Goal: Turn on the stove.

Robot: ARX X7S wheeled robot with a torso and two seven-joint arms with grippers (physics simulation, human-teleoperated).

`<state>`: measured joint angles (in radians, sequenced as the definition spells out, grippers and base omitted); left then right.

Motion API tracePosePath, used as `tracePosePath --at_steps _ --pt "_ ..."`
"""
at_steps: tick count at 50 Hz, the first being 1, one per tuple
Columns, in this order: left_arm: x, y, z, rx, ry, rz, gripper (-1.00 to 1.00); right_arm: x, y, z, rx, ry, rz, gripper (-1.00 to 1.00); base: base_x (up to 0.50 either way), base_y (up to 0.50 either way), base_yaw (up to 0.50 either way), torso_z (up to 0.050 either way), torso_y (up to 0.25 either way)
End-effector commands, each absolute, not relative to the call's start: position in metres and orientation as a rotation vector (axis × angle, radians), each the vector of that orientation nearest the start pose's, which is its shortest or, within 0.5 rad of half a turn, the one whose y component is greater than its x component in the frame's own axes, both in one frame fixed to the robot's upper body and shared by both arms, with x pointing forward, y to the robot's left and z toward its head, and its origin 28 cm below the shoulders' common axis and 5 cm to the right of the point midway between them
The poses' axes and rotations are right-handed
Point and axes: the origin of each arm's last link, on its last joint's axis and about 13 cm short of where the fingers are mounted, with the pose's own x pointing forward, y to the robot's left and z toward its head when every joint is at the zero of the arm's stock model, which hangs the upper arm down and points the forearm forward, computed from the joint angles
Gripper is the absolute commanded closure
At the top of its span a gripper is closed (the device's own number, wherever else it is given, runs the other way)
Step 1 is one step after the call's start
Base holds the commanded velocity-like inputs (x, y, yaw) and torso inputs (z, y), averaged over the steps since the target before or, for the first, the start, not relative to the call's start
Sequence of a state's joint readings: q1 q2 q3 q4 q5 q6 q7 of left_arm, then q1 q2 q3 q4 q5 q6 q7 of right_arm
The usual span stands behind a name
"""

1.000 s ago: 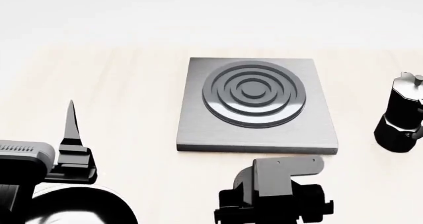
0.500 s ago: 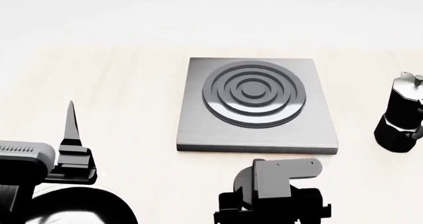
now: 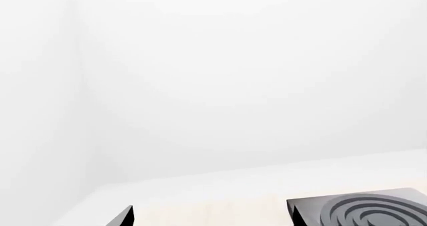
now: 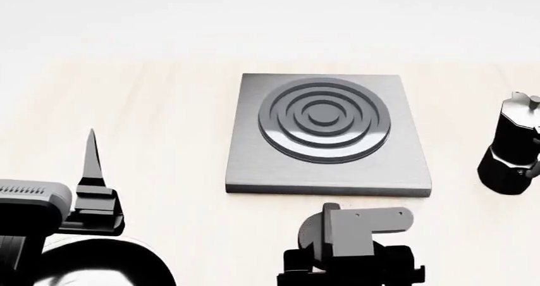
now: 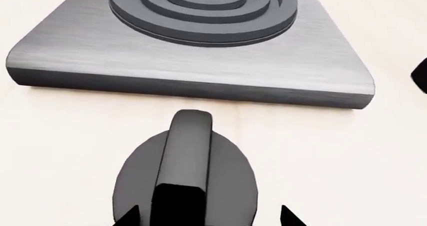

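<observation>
The stove slab (image 4: 329, 131) is a flat dark-grey square with raised concentric rings, in the middle of the pale table. It also shows in the right wrist view (image 5: 193, 56) and partly in the left wrist view (image 3: 373, 211). Its round black knob (image 5: 187, 176) with an upright ridge sits on the table just in front of the slab, and my right arm (image 4: 358, 235) hides part of it in the head view. My right gripper (image 5: 210, 218) is open, with a fingertip on either side of the knob and not touching it. My left gripper (image 3: 212, 221) is open and empty, left of the stove.
A tall black moka pot (image 4: 510, 150) stands at the table's right edge, right of the slab; a dark sliver of it shows in the right wrist view (image 5: 420, 76). My left gripper's finger (image 4: 91, 162) points up at the lower left.
My right wrist has shifted slightly nearer in the head view, away from the slab's front edge. The left arm and the stove have barely moved.
</observation>
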<state>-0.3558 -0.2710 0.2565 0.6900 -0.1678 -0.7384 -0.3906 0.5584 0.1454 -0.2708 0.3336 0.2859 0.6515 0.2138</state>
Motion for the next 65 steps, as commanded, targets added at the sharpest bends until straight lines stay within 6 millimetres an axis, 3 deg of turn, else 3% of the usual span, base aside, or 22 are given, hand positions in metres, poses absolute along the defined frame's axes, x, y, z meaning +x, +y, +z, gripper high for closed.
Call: tracePosePath --at_steps 1,47,65 --pt "0.229 0.197 0.170 0.158 -0.272 0.064 -1.00 0.309 -0.097 0.047 -0.094 0.466 -0.035 -1.00 0.00 0.00 0.00 0.000 0.000" --pt "0.228 0.197 0.171 0.150 -0.273 0.059 -1.00 0.279 -0.130 0.056 -0.117 0.412 -0.259 -1.00 0.00 0.00 0.00 0.000 0.000" --pt "0.229 0.197 0.170 0.153 -0.270 0.058 -1.00 0.266 -0.139 0.074 -0.130 0.339 -0.339 -1.00 0.00 0.00 0.00 0.000 0.000"
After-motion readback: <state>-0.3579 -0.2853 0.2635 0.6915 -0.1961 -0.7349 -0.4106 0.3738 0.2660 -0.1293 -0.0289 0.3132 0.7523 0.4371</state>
